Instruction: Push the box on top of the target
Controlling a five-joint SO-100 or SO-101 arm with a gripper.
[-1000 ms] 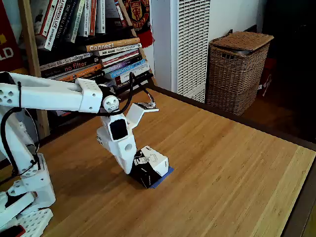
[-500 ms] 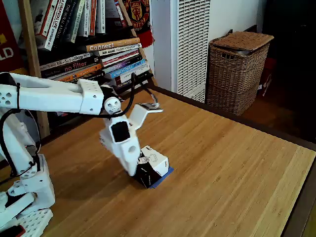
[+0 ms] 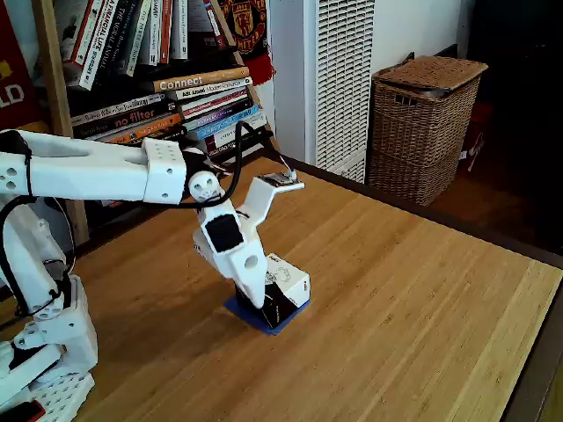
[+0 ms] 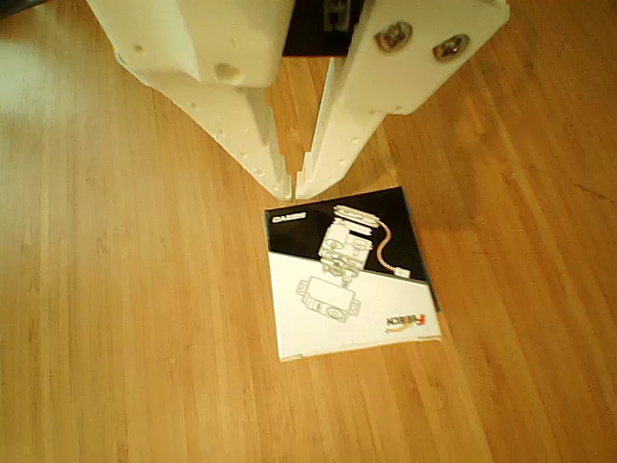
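Gripper (image 4: 293, 185) is pressing its clenched, empty fingertips against the box (image 4: 349, 275) at its edge. In the fixed view the box (image 3: 287, 290) is sitting mostly over the target (image 3: 249, 311), blue tape showing at its near side. A short, low nudge should finish it. Arm is reaching out level, wrist angling steeply down.

hand (image 4: 292, 185) nearly closed, tips beside box (image 4: 352, 273)

Wooden table (image 3: 413, 299); bookshelf (image 3: 158, 79) behind; wicker basket (image 3: 422, 123) beside white radiator (image 3: 339, 79).
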